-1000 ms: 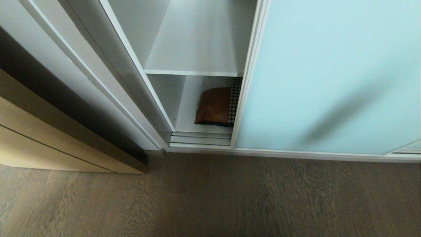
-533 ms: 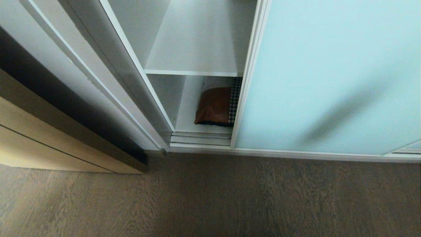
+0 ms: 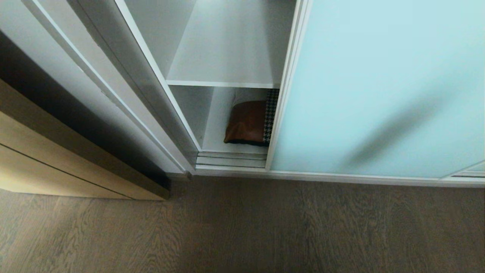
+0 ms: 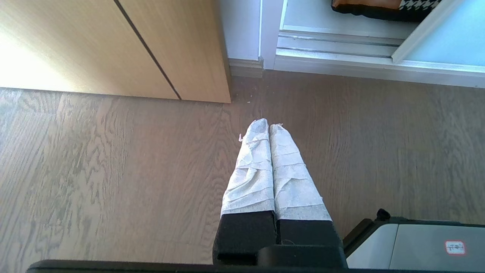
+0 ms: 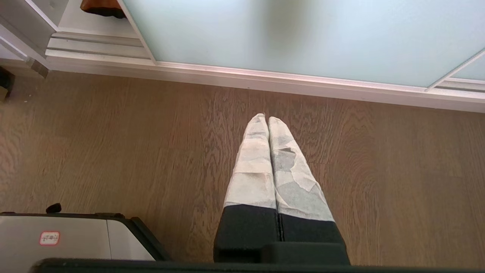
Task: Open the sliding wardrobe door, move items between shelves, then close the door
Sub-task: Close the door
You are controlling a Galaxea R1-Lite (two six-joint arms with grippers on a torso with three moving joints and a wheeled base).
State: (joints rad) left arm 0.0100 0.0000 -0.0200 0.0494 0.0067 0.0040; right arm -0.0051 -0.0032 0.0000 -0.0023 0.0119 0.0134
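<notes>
The sliding wardrobe door (image 3: 379,87), frosted aqua glass in a pale frame, stands partly slid aside and leaves a narrow opening at its left edge. Through the opening I see two white shelves: an upper one (image 3: 223,57) that is bare, and a bottom one (image 3: 218,129) holding the items (image 3: 248,123), a folded bundle with a rust-brown piece, a houndstooth piece and black fabric beneath. The door hides the bundle's right part. My left gripper (image 4: 268,127) and right gripper (image 5: 267,118) both hang shut and empty over the wooden floor, short of the wardrobe, outside the head view.
A tan wooden door (image 3: 57,159) stands to the left of the wardrobe. The door's floor track (image 3: 231,159) runs along the wardrobe's base. Brown wood-grain floor (image 3: 265,227) fills the foreground. A corner of my own base (image 4: 413,242) shows beside the left gripper.
</notes>
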